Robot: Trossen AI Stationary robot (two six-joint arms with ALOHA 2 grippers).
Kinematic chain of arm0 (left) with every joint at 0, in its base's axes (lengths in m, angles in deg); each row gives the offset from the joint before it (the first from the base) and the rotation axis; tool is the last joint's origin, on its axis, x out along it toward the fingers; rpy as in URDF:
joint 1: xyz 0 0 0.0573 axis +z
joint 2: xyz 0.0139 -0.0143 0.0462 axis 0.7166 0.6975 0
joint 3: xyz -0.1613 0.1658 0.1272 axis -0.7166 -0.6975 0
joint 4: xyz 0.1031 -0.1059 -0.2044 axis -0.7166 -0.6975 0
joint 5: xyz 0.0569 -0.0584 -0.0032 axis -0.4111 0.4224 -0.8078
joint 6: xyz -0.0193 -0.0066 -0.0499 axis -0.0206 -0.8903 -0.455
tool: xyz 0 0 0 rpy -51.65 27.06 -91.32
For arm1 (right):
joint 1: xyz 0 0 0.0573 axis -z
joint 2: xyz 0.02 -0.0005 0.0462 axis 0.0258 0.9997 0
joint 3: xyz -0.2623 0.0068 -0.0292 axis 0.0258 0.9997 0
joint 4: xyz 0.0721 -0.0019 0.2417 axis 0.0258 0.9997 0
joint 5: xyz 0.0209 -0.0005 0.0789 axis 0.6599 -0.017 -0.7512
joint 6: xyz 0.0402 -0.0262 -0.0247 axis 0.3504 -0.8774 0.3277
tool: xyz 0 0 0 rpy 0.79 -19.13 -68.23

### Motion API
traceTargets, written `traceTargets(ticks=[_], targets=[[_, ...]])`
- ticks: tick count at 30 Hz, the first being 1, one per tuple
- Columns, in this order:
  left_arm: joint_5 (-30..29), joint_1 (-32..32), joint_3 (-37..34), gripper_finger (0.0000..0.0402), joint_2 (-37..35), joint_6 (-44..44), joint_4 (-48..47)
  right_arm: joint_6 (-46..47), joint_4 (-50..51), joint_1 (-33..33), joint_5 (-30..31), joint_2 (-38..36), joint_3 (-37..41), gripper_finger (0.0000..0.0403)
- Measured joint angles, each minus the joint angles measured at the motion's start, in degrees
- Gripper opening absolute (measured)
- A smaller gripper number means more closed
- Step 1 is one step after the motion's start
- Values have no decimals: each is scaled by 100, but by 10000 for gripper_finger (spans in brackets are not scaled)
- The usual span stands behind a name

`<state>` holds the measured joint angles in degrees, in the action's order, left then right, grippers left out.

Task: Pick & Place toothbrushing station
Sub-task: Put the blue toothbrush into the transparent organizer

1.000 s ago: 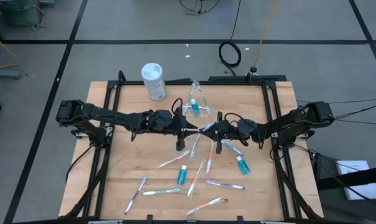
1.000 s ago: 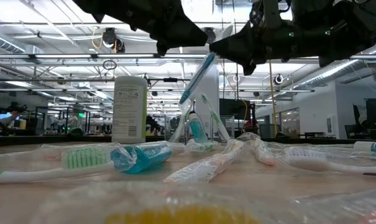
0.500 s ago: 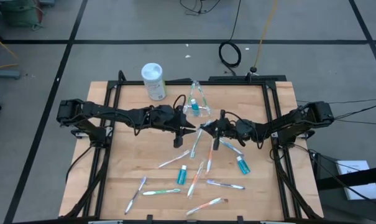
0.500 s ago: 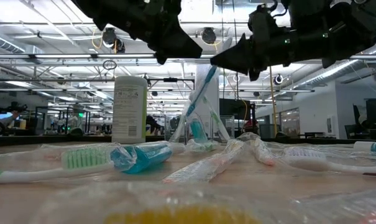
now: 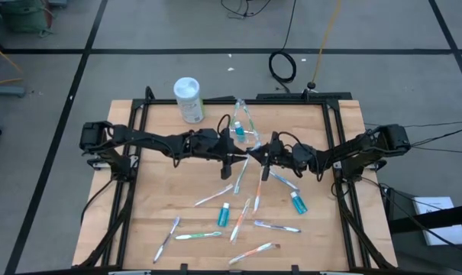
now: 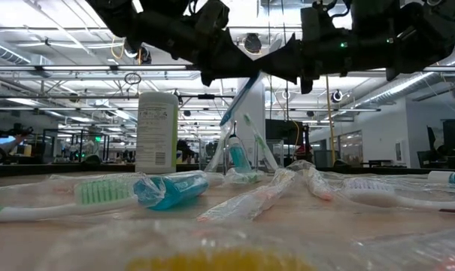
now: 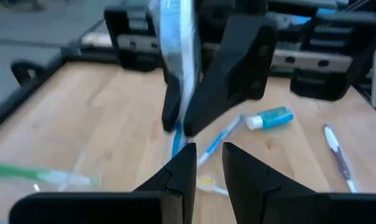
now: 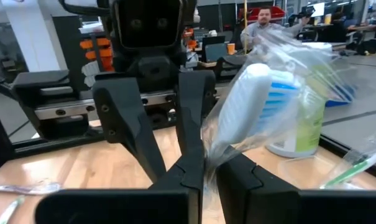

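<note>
Toothbrushes still lie scattered over your bench while one wrapped blue toothbrush hangs in the air above the bench's middle, slanting down from where the two grippers meet.

Your right gripper is clenched on the wrapper just below the brush head, with the white head and blue bristles standing up past its dark fingers. Your left gripper faces it nose to nose from the other side, its fingers parted by a narrow gap with the wrapped brush right in front of them; you cannot tell from these views whether they touch it. From above, the two arms reach in from the bench's left and right edges and meet at its centre.

The clear plastic cup stands just behind that meeting point, toward the bench's far edge, with a blue toothpaste tube and a slanted brush or two inside. The white canister stands near the far left corner.

Toward the near edge, wrapped toothbrushes lie spread across the wood, with a second toothpaste tube among them and a third tube nearer the right edge.

In the right wrist view, a person sits far off in the room beyond.
</note>
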<state>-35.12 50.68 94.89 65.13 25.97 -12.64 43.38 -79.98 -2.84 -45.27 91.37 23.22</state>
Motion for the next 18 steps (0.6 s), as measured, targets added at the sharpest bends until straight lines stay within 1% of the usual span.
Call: traceTargets(ticks=[7,14,18], targets=[[89,0,0,85,-3,-66,11,-5,230,10,5,-7,-6,17],[-494,-12,-2,85,-12,60,-342,127,546,110,9,9,2,17],[-521,-15,-2,85,-12,70,-334,375,497,195,-6,4,1,18]])
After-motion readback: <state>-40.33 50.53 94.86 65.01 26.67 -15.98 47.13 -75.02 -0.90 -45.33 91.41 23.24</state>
